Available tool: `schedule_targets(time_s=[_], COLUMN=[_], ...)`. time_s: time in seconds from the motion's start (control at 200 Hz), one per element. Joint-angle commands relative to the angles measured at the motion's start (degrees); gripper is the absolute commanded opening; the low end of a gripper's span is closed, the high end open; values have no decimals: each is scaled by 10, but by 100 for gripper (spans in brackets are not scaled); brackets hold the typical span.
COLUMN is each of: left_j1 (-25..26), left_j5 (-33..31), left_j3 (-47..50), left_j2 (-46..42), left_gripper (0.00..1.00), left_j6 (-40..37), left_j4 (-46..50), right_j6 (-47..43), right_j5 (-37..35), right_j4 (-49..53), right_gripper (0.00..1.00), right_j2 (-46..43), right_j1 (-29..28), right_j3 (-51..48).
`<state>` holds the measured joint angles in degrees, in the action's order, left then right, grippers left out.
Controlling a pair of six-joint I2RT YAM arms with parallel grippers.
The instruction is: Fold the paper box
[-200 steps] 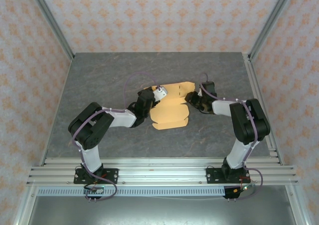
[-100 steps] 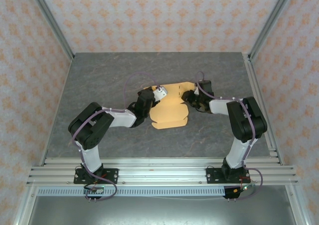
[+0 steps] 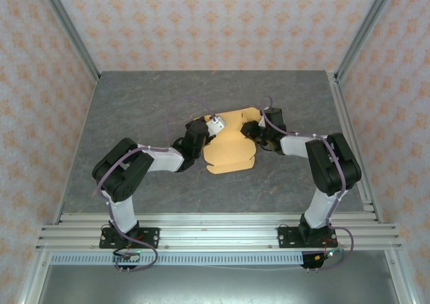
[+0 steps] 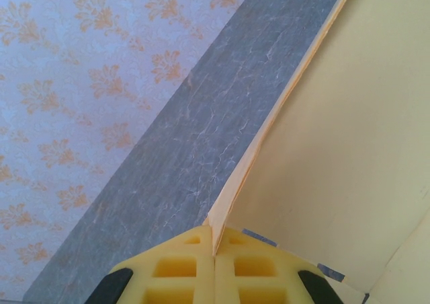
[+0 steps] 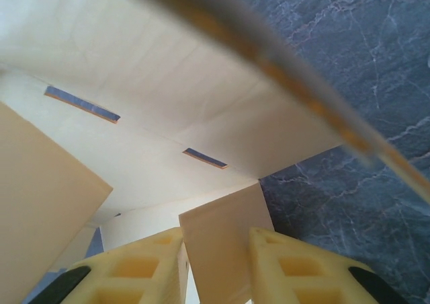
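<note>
From above, the paper box (image 3: 232,146) lies on the worktop (image 3: 134,116) between both jaws. Left wrist: your left jaws are clamped on its raised edge. Right wrist: its flap (image 5: 225,243) stands between your right jaws; pinched or not, you cannot tell.

table (image 3: 134,116): grey marbled | walls (image 3: 201,21): orange-patterned | frame rails (image 3: 215,231): aluminium

Black-and-white arms (image 3: 144,159), purple cables (image 3: 176,109), yellow grid-moulded jaws.
</note>
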<state>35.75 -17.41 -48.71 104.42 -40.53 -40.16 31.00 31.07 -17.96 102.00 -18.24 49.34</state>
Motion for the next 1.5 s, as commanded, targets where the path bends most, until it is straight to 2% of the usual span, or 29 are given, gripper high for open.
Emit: schedule_targets(time_s=[0.0,0.11,0.24,0.586,0.711,0.921,0.966,1.026,1.076,1.256,1.406,1.496], left_j1=[1,2,2,7,7,7,7,7,8,10,11,11], left_j5=[-8,-6,-6,-12,-16,-24,-24,-25,-25,-28,-31,-32], left_j3=[-16,-17,-17,-13,-13,-13,-13,-13,-14,-15,-16,-17], left_j2=[7,7,8,11,10,10,10,10,10,14,14,14], left_gripper=[0,0,0,0,0,0,0,0,0,0,0,0], left_j6=[12,12,14,22,24,31,33,36,38,41,45,48], left_j4=[-13,-11,-10,-11,-13,-15,-15,-15,-15,-15,-16,-17], right_j6=[3,7,12,73,82,107,110,117,120,119,120,118], right_j5=[-4,-4,-4,22,24,27,25,28,30,27,37,44], right_j4=[-30,-37,-51,-126,-136,-176,-177,-187,-192,-193,-188,-187], right_gripper=[28,28,21,22,35,37,34,21,17,20,15,23], right_j2=[-5,11,27,44,29,21,25,34,43,62,71,71], right_j1=[-9,-14,-23,-29,-30,-30,-30,-31,-33,-39,-40,-42], right_j3=[-2,0,0,-9,-16,-35,-36,-36,-35,-36,-32,-32])
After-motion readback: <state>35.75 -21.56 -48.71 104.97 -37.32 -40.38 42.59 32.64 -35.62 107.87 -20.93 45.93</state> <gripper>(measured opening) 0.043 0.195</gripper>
